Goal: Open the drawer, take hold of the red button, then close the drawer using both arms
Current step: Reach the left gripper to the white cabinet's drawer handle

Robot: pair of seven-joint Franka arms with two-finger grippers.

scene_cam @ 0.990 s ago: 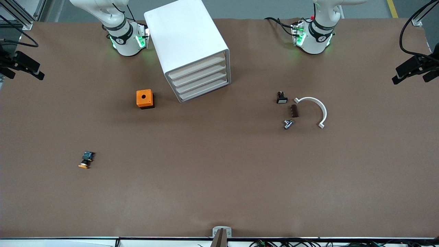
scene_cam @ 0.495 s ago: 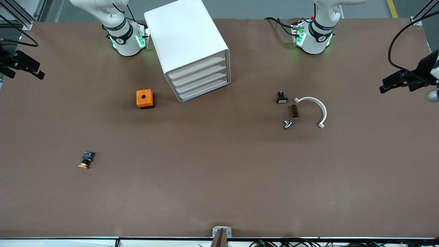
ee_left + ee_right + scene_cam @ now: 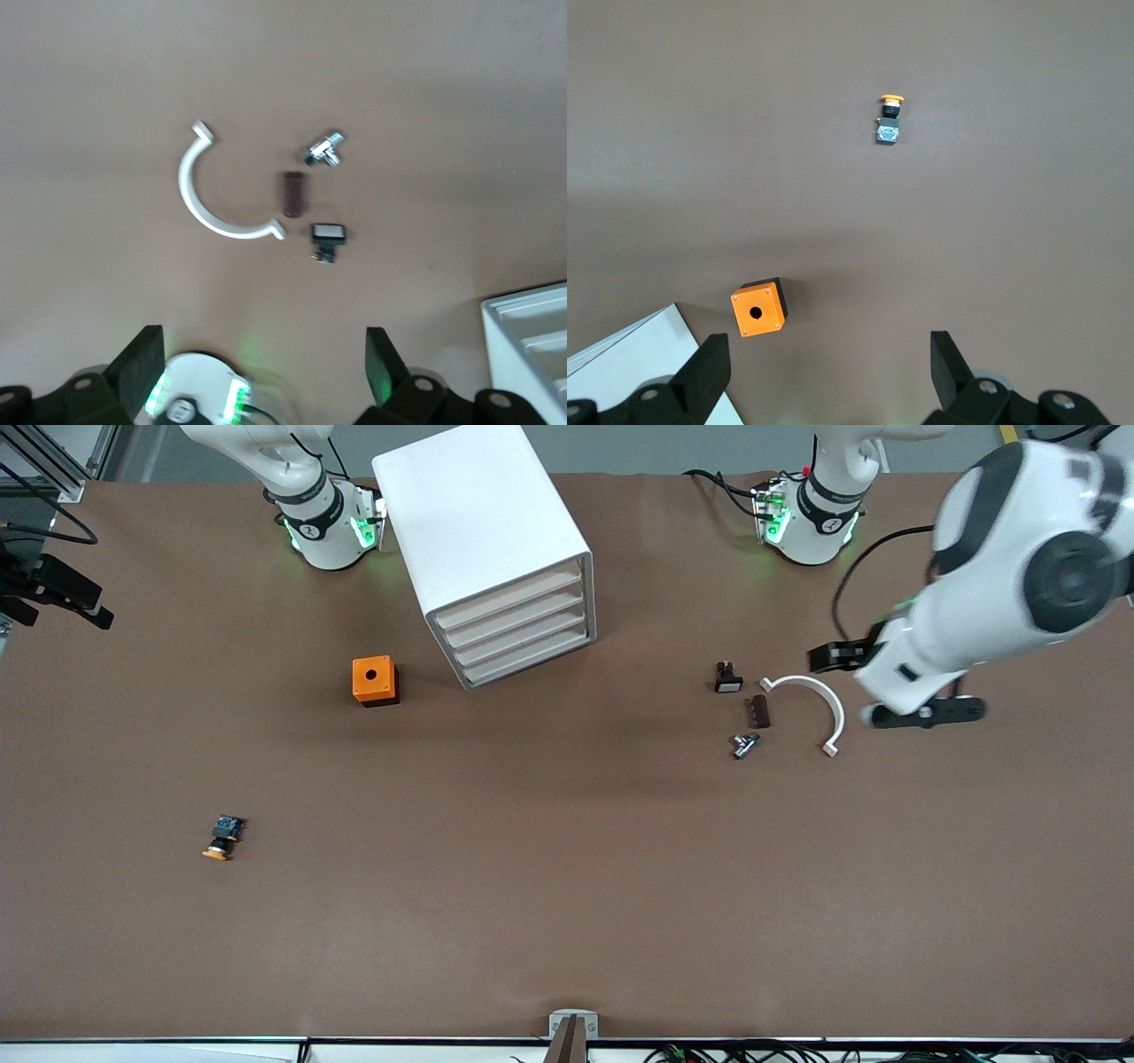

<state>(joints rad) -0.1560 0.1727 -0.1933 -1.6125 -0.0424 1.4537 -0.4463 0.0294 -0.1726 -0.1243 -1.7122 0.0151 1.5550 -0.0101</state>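
The white cabinet (image 3: 483, 522) stands between the arm bases, and all four of its drawers are shut. The drawer (image 3: 507, 599) is the uppermost one. A corner of the cabinet shows in the left wrist view (image 3: 532, 332) and in the right wrist view (image 3: 629, 372). The red-capped button is hidden from every view. My left gripper (image 3: 839, 689) (image 3: 262, 367) is open and empty, up over the white arc-shaped clamp. My right gripper (image 3: 66, 618) (image 3: 829, 372) is open and empty, up at the right arm's end of the table.
An orange box (image 3: 375, 680) (image 3: 757, 310) sits beside the cabinet. An orange-capped button (image 3: 221, 840) (image 3: 888, 119) lies nearer the front camera. A white arc clamp (image 3: 819, 704) (image 3: 208, 199), a black white-faced button (image 3: 727, 679) (image 3: 328, 235), a brown part (image 3: 760, 711) and a metal fitting (image 3: 744, 745) lie together.
My left arm has swung in from the table's end to over the white arc clamp. The right arm has barely moved. Nothing on the table moved.
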